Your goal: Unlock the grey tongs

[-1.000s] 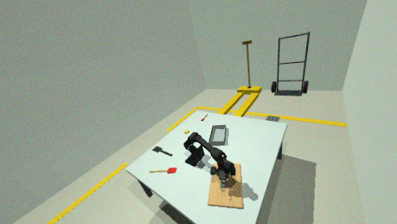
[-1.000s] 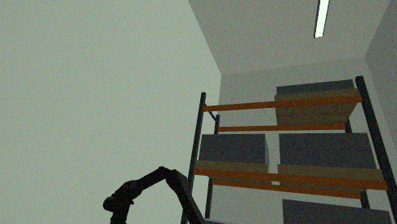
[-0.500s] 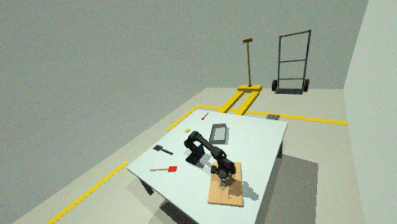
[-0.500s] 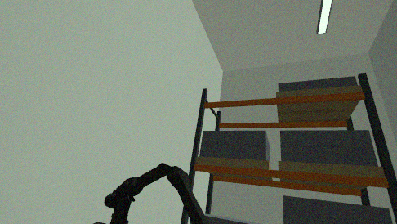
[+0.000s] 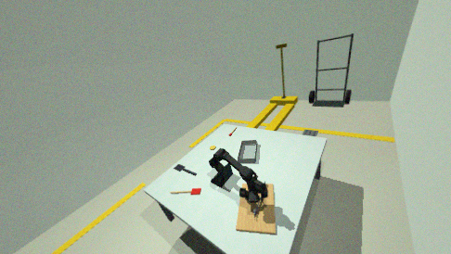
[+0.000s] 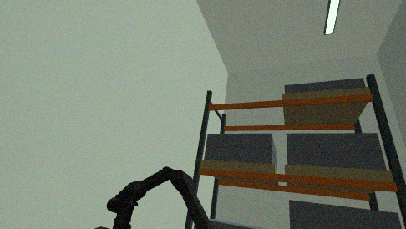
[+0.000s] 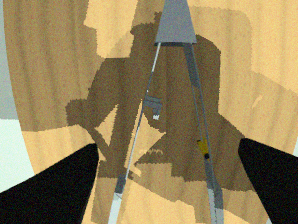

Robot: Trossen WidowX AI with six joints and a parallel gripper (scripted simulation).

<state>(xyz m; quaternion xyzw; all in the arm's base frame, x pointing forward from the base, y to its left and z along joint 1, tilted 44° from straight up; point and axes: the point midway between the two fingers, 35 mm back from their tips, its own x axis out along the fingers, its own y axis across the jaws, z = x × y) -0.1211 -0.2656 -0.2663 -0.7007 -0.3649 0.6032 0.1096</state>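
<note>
Reaches with the black arm [image 5: 237, 165] [image 6: 190, 196] over the desk [image 5: 297, 158] [image 7: 11, 155], bent high at the elbow and angled down toward the wooden board [image 5: 257, 224] [image 7: 272, 50]. Holds the fingers wide open, gripping nothing, with one on either side of the grey tongs [image 5: 255, 213] [image 7: 176, 25] and a gap to each. Has the tongs over the board's surface, hinge end at the top of the wrist view, both legs spreading apart toward the bottom. Shows a small grey piece [image 7: 152, 103] between the legs near one of them, and a yellow mark [image 7: 203, 148] on the other. Cannot tell whether the tongs touch the wood all along. Casts broad, dark shadows across the board beneath.

Has the roasting tin [image 5: 240, 152] well apart from the board, farther back on the desk, no tongs across it. Has a yellow disc [image 5: 212, 147] and a red-tipped stick [image 5: 230, 134] beyond the arm, plus a black flat-headed tool [image 5: 179, 168] and a red-headed tool [image 5: 196, 191] off to one side. Includes a tall rack [image 6: 205, 134] with grey boxes behind the arm in the exterior view.
</note>
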